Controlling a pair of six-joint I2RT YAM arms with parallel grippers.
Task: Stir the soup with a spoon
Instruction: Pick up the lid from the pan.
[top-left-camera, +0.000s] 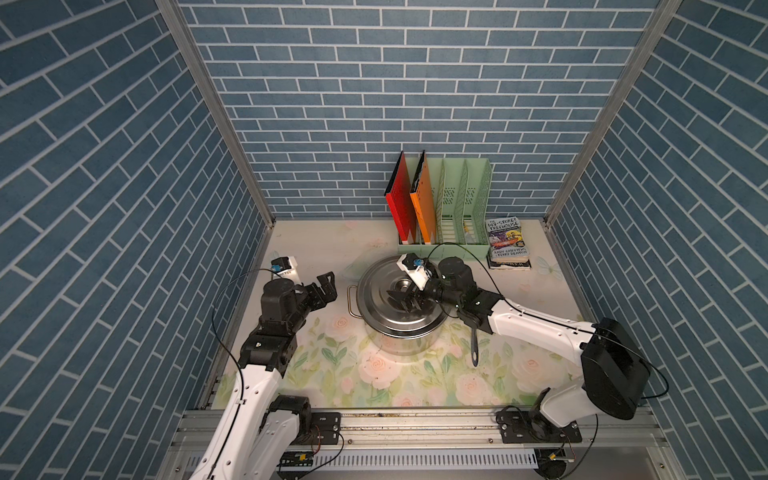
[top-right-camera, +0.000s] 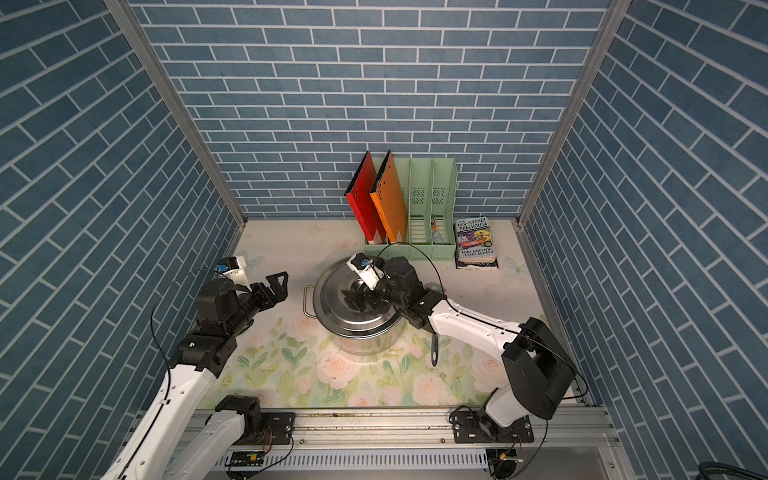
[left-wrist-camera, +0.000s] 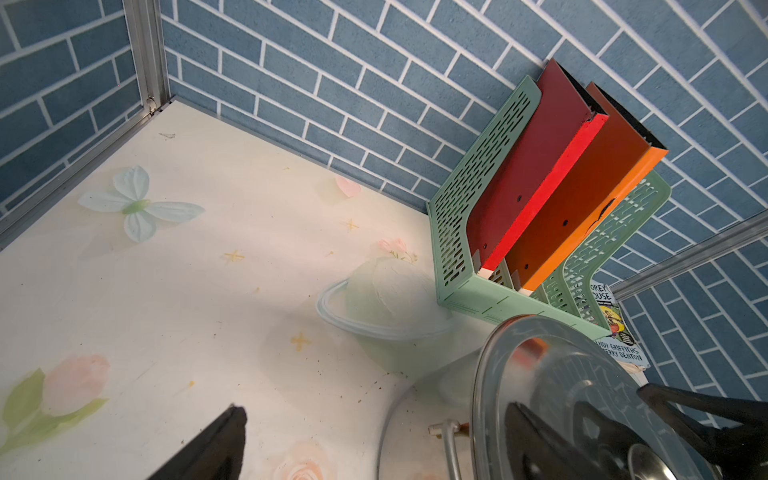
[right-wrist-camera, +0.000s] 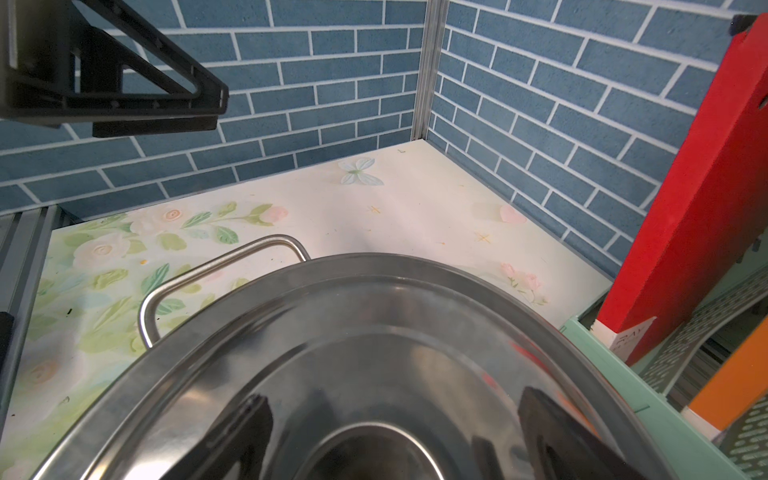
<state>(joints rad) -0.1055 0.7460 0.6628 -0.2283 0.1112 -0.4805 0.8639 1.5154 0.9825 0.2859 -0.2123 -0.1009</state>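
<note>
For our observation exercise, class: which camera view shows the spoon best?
The top right view: both top views show the spoon lying beside the pot, its handle plain but only this one shows part of its far end past the right arm. Neither wrist view shows it.

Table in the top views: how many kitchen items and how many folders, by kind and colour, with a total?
Pot: 1
Lid: 1
Spoon: 1
Red folder: 1
Orange folder: 1
Total: 5
</note>
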